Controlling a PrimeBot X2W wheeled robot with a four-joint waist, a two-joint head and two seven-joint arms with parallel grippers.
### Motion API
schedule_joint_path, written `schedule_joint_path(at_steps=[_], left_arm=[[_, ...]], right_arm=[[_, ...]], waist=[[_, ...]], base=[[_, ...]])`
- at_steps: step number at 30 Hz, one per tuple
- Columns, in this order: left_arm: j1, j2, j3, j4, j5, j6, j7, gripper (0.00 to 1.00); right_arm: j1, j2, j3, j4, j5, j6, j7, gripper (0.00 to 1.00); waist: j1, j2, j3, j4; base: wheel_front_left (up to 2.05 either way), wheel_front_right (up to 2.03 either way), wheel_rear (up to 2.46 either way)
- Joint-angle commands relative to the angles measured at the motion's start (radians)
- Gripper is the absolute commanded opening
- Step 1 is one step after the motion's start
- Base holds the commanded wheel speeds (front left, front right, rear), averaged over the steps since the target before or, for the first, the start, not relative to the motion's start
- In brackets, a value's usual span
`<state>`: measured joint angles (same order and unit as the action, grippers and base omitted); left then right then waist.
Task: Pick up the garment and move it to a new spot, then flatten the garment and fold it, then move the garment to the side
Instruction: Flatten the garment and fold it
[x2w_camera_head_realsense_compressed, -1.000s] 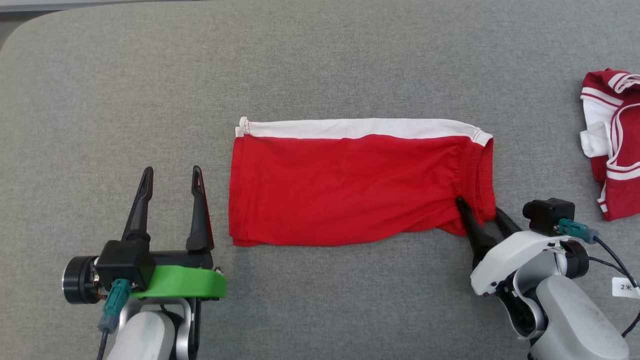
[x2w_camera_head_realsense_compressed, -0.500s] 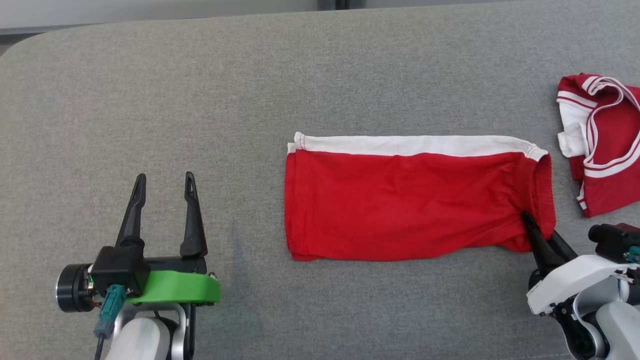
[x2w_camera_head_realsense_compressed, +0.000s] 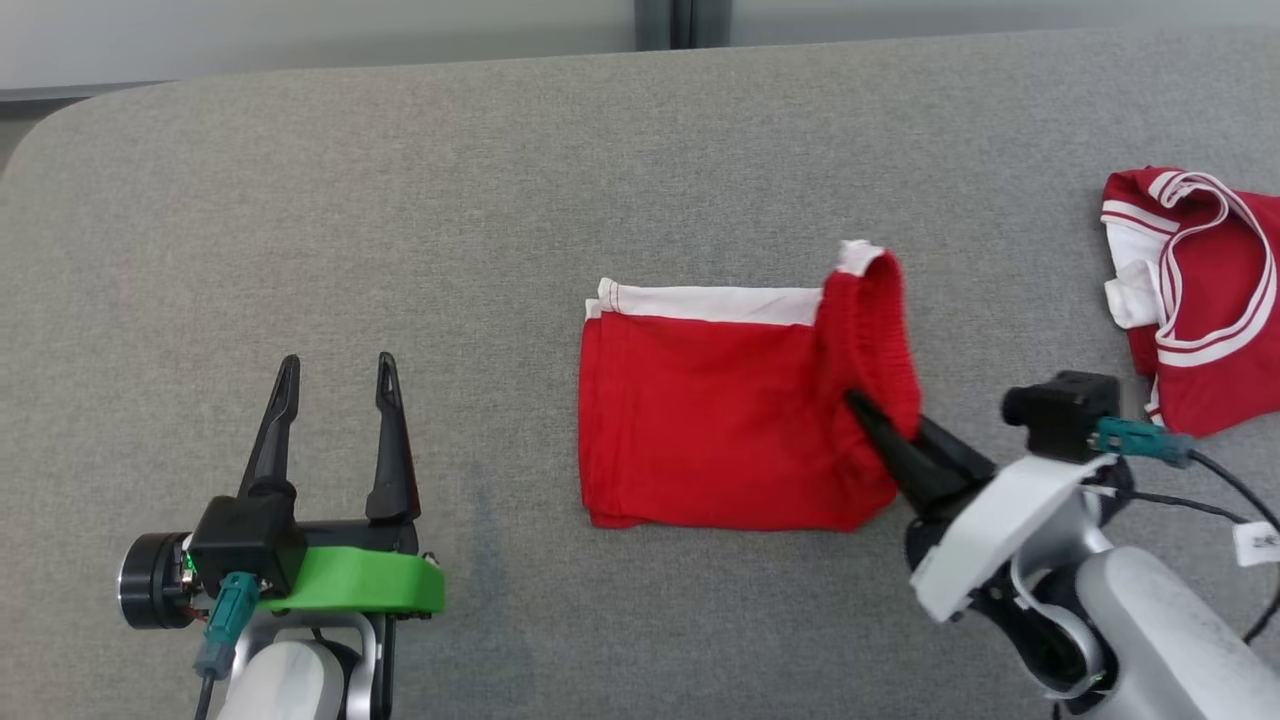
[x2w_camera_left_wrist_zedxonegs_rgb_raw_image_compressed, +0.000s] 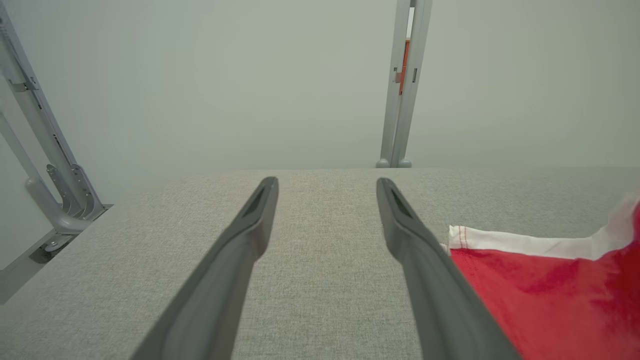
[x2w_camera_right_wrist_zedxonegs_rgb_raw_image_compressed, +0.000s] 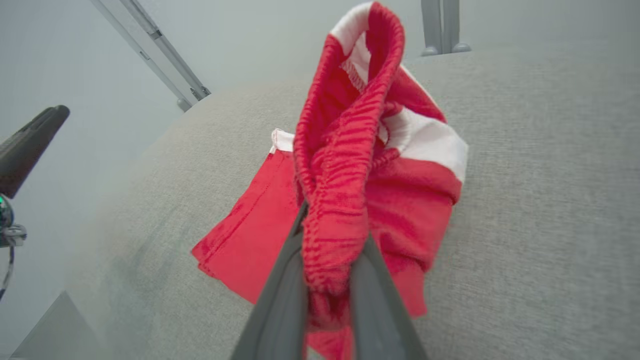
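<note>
Red shorts (x2w_camera_head_realsense_compressed: 720, 430) with a white band lie in the middle of the grey tabletop (x2w_camera_head_realsense_compressed: 400, 200). The right gripper (x2w_camera_head_realsense_compressed: 885, 415) is clamped on their elastic waistband (raised and doubled over toward the left). The left gripper (x2w_camera_head_realsense_compressed: 338, 362) rests well to the left, fingers spread and holding nothing. Another red-and-white garment (x2w_camera_head_realsense_compressed: 1200, 300) lies far right.

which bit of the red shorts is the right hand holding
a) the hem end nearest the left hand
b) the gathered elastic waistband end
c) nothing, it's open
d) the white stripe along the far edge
B: the right hand is shut on the ribbed elastic waistband of the red shorts, holding that end raised and curled over the flat part.
</note>
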<state>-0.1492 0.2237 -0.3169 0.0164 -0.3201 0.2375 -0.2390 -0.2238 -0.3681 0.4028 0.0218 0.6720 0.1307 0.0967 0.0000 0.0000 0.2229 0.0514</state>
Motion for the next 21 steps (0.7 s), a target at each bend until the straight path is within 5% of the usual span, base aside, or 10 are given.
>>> schedule_joint_path(at_steps=[1,13,15,17,21], left_arm=[[-0.003,0.004,0.001,0.002,-0.002,0.002,0.000,1.00],[-0.039,-0.015,-0.021,0.015,0.000,-0.002,-0.008,1.00],[-0.045,-0.017,-0.020,0.022,-0.002,-0.004,-0.009,1.00],[-0.051,-0.019,-0.019,0.027,-0.003,-0.005,-0.012,1.00],[-0.054,-0.023,-0.017,0.035,-0.003,-0.003,-0.016,1.00]], right_arm=[[-0.028,0.016,0.031,0.004,0.008,0.000,0.022,0.00],[-0.201,0.143,0.203,0.221,0.043,0.000,0.002,0.00],[-0.221,0.151,0.224,0.255,0.044,0.000,-0.020,0.43],[-0.241,0.155,0.246,0.283,0.043,0.000,-0.049,1.00],[-0.270,0.153,0.301,0.305,0.038,0.000,-0.132,1.00]], waist=[[0.0000,0.0000,0.001,0.015],[0.0000,0.0000,0.042,0.078],[0.0000,0.0000,0.050,0.081],[0.0000,0.0000,0.056,0.084],[0.0000,0.0000,0.063,0.083]], base=[[0.00,0.00,0.00],[0.00,0.00,0.00],[0.00,0.00,0.00],[0.00,0.00,0.00],[0.00,0.00,0.00]])
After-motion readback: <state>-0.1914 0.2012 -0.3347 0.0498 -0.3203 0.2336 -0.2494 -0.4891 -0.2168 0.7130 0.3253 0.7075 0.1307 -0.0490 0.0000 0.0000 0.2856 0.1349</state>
